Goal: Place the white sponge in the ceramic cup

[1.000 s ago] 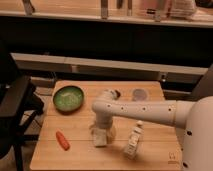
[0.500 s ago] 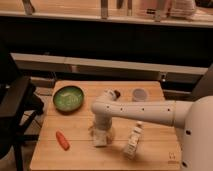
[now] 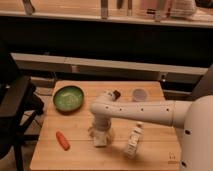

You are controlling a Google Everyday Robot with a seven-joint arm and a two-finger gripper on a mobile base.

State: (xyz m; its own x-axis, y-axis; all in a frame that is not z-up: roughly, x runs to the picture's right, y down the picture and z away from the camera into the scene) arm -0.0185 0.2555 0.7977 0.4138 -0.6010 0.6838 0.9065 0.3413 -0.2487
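The white sponge (image 3: 101, 140) lies on the wooden table (image 3: 80, 155), near the front middle. My gripper (image 3: 100, 132) points straight down over it, open, with its fingers low around the sponge's top. The sponge still rests on the table. At the back right of the table stands the ceramic cup (image 3: 139, 94), small, pale and round, well apart from the gripper. My white arm (image 3: 145, 111) reaches in from the right across the table.
A green bowl (image 3: 68, 98) sits at the back left. An orange carrot (image 3: 62, 140) lies front left. A white labelled bottle (image 3: 133, 141) lies tilted just right of the sponge. A small dark-capped object (image 3: 113, 93) stands behind my arm. A dark chair (image 3: 15, 110) is left of the table.
The gripper has stayed over the sponge, shifting only slightly at the same height. Nothing else on the table has moved.
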